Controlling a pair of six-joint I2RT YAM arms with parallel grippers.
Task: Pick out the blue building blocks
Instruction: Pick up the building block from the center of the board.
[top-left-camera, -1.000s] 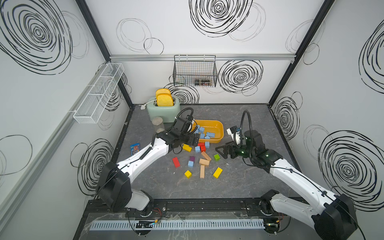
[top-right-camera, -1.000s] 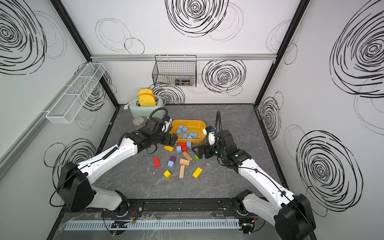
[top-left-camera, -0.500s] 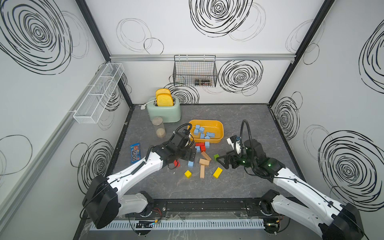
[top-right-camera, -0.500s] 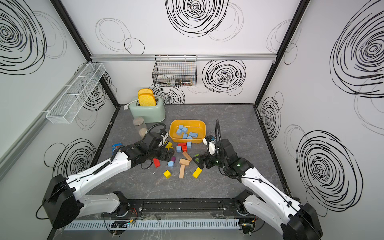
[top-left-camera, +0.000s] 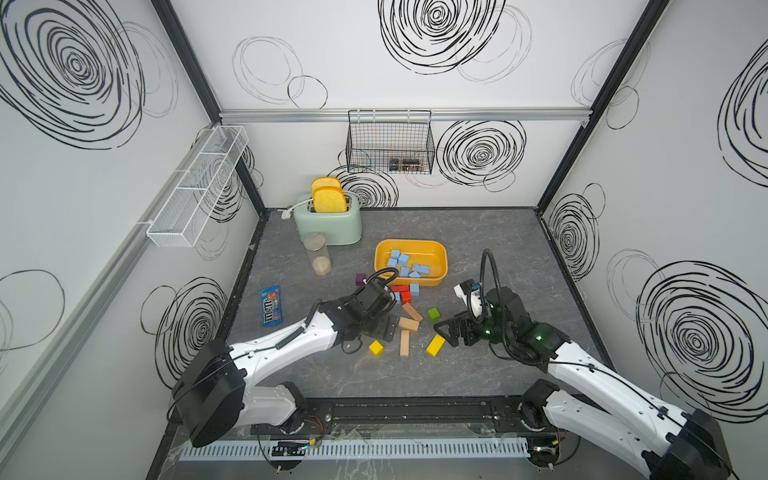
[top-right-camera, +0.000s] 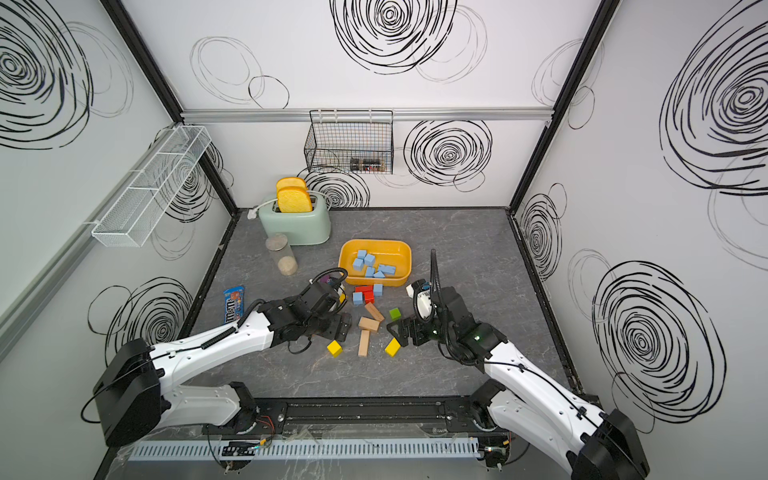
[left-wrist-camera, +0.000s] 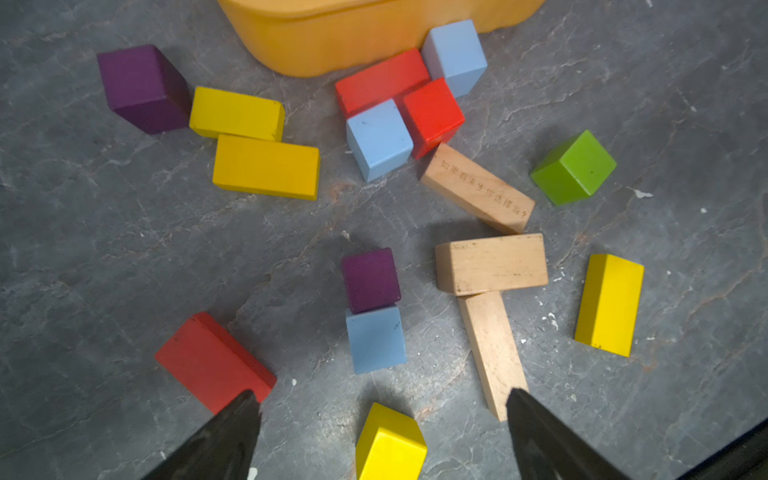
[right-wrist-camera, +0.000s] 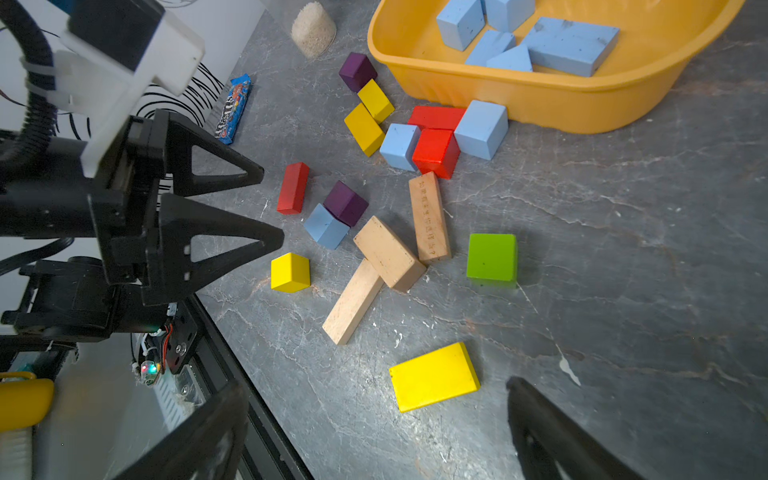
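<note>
Purple cube (left-wrist-camera: 370, 280) against blue cube (left-wrist-camera: 376, 338) (touching)

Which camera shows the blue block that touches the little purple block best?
The left wrist view: the blue block sits big and sharp mid-picture, against the purple cube, just ahead of the open left gripper. The right wrist view shows it smaller. In both top views the left gripper hides it.
</note>
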